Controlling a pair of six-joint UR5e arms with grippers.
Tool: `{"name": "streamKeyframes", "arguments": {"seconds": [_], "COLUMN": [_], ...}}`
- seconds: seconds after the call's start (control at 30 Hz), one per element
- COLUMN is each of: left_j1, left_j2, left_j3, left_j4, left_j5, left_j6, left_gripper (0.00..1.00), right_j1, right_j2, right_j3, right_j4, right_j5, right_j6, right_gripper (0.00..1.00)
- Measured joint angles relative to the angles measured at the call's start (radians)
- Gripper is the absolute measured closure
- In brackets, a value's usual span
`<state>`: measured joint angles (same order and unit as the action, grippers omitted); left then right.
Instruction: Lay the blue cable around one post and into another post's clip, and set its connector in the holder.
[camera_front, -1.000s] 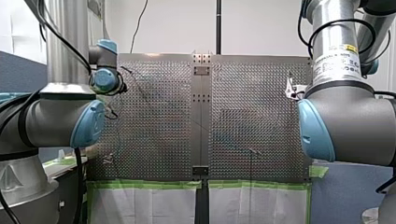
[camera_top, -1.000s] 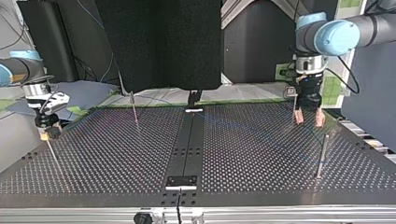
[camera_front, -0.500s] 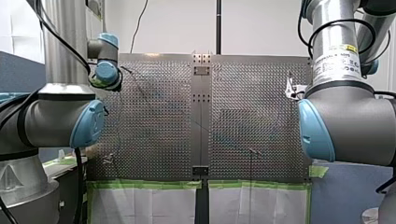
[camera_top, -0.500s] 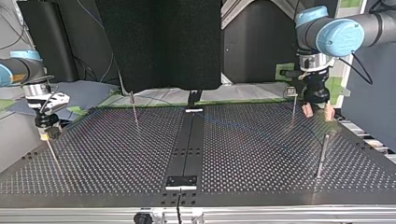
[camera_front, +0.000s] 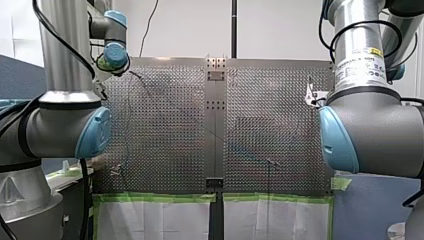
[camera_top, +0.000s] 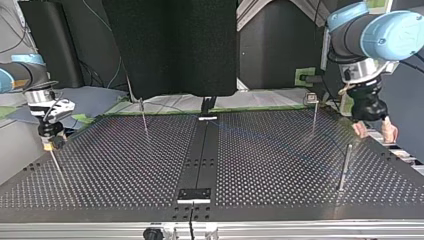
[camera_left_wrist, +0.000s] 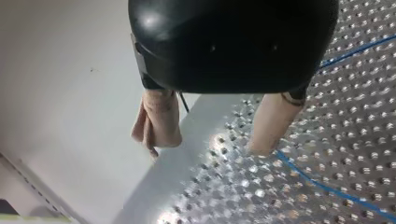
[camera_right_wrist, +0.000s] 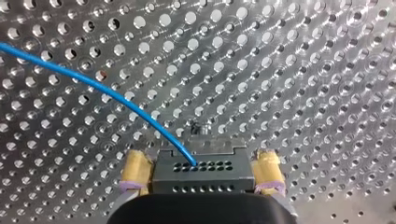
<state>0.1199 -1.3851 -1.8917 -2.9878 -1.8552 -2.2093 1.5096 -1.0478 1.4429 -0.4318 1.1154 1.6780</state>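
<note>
In the right wrist view my right gripper (camera_right_wrist: 201, 158) stands open, a yellow pad (camera_right_wrist: 135, 170) on either side of the dark connector block (camera_right_wrist: 201, 171). The blue cable (camera_right_wrist: 116, 100) runs from that block across the perforated plate. In the top view this gripper (camera_top: 50, 140) is low at the table's left edge. My left gripper (camera_top: 374, 132) hangs open and empty above the table's right edge, past the post with a clip (camera_top: 313, 107). Its beige fingers (camera_left_wrist: 159, 123) show in the left wrist view, with the blue cable (camera_left_wrist: 327, 186) lying on the plate beyond them.
Thin posts stand on the perforated table (camera_top: 125, 165): one at the back left (camera_top: 144, 117), one at the front right (camera_top: 344, 167), one leaning by my right gripper (camera_top: 56, 162). A dark rail (camera_top: 200, 155) runs down the middle. Green tape edges the table (camera_front: 160, 198).
My left arm has risen and swung from beside the clip post toward the top view's right, out past the table's edge. My right arm has stayed still.
</note>
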Motion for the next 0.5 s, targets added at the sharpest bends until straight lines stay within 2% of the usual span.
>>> {"name": "streamKeyframes", "arguments": {"seconds": [0.17, 0.33, 0.5], "left_j1": [-0.005, -0.013, -0.017], "left_j2": [0.001, 0.001, 0.0], "left_j3": [0.043, 0.052, 0.053], "left_j4": [-0.004, -0.001, 0.002], "left_j5": [0.035, 0.092, 0.128], "left_j6": [0.057, 0.116, 0.162], "left_gripper": [0.0, 0.0, 0.0], "right_j1": [0.001, 0.002, 0.002], "right_j2": [0.0, 0.001, 0.002], "right_j3": [0.0, 0.0, 0.0], "right_j4": [0.0, -0.002, -0.002], "right_j5": [0.0, 0.0, 0.0], "right_j6": [0.002, 0.003, 0.003], "right_gripper": [0.0, 0.0, 0.0]}}
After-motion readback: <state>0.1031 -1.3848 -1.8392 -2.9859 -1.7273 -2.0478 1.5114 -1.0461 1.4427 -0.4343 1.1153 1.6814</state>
